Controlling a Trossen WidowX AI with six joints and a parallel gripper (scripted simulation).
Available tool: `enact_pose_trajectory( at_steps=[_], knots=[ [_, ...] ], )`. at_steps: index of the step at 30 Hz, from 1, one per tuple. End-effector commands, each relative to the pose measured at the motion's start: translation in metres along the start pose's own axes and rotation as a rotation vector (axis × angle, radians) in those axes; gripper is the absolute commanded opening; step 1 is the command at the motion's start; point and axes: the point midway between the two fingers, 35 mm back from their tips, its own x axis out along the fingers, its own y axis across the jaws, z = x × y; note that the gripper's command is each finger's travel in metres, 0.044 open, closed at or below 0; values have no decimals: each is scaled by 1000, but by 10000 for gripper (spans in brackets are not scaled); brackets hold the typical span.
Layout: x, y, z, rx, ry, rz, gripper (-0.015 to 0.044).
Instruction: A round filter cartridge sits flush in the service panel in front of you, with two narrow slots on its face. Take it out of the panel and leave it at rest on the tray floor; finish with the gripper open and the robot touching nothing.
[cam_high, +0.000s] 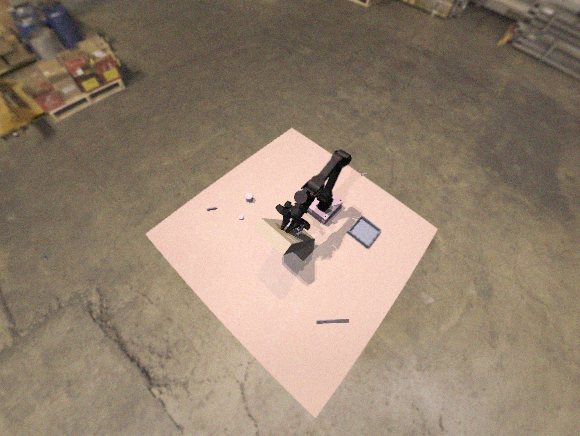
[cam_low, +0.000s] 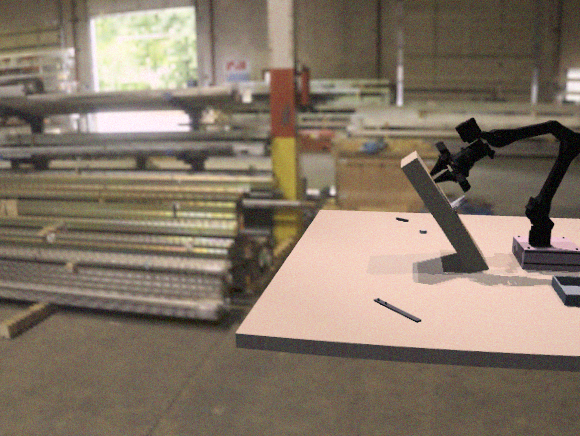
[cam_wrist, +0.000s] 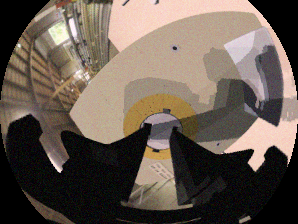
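A slanted service panel (cam_low: 440, 210) is seen near the middle of the pink tabletop (cam_low: 350, 280), leaning back away from the robot's base (cam_low: 545, 252), which is mounted toward the right edge in the exterior view. The arm is stretched from that base to the panel's upper face, and the gripper (cam_low: 450, 170) is held right at that face, near the panel's top edge.

In the wrist view the round filter cartridge (cam_wrist: 160, 125) is shown sitting in the panel, ringed by a yellow collar (cam_wrist: 136, 115). The two dark fingers are set partly closed, their tips placed at the cartridge's grey face on either side of its centre. Whether the tips are seated in the narrow slots cannot be told, as the slots themselves are hidden behind the fingers. Nothing is pinched between the fingers; a narrow gap is kept between them.

The tray (cam_high: 364, 232), a shallow blue-grey box, is seen on the tabletop just beside the base, toward the right corner in the top view, well apart from the panel. A thin dark bar (cam_high: 332, 321) is laid near the tabletop's bottom corner in the same view. A small white cylinder (cam_high: 249, 197), a smaller white piece (cam_high: 240, 217) and a short dark piece (cam_high: 212, 208) are scattered toward the left corner.
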Motion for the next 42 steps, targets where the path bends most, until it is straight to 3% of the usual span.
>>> enact_pose_trajectory(
  at_steps=[1, 42],
  knots=[
    [14, 0, 0, -1, -4, -1, 117],
    [21, 0, 0, -1, -4, -1, 117]
  ],
)
